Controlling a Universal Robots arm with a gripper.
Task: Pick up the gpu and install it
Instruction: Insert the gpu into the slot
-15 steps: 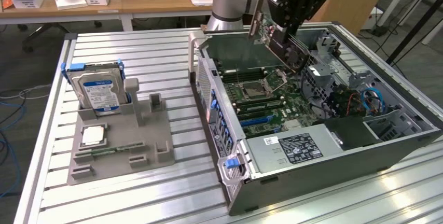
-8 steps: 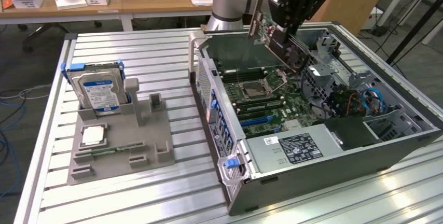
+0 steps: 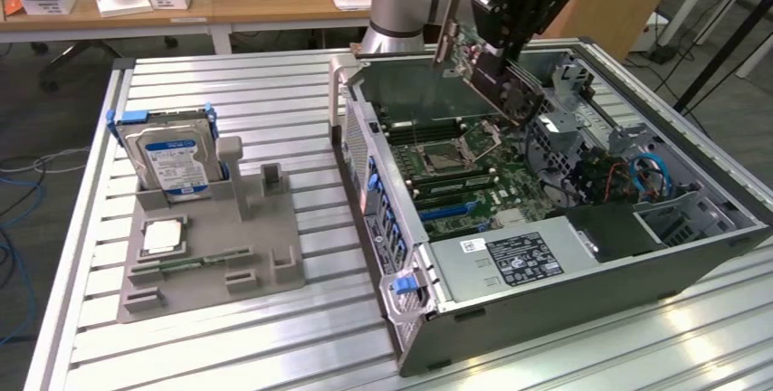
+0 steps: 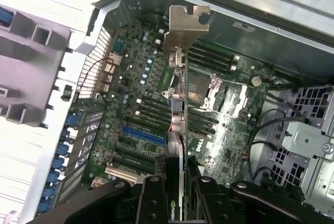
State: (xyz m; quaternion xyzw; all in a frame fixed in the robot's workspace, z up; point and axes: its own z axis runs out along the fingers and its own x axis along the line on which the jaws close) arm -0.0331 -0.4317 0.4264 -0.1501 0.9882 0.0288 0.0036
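The gpu [image 3: 493,79], a thin black card with a silver bracket [image 3: 448,27] at one end, hangs tilted above the open computer case [image 3: 676,255]. My gripper [image 3: 505,40] is shut on it from above. In the wrist view the gpu [image 4: 177,130] is seen edge-on, with its bracket [image 4: 185,25] at the far end. The black fingers [image 4: 151,198] clamp the card on both sides, and my gripper [image 4: 176,195] is over the motherboard [image 4: 130,83]. The card is in the air above the expansion slots [image 4: 143,136] and touches none of them.
A grey fixture [image 3: 271,269] on the slatted aluminium table holds a blue-labelled hard drive [image 3: 176,160], a processor [image 3: 161,235] and a memory stick [image 3: 199,262]. Inside the case are a power supply [image 3: 520,260], cables [image 3: 646,174] and a drive cage [image 4: 308,140].
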